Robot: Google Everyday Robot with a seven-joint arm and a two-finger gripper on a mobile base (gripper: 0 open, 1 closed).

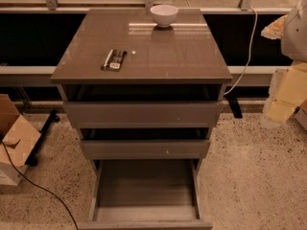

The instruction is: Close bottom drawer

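Bottom drawer (146,190) pulled far out at cabinet (158,56) base, flat taupe front, shallow grey rectangular tray, glossy top bearing round white bowl (163,14) and flat dark packet (114,60), speckled floor (249,176), pale gripper (274,31) at right edge, open or closed unclear.

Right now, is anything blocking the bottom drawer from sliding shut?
Nothing visible does. The bottom drawer is pulled far out and its tray looks empty. The end effector hangs at the right edge, beside the cabinet.

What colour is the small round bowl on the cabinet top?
White bowl, camera view; gripper at right edge.
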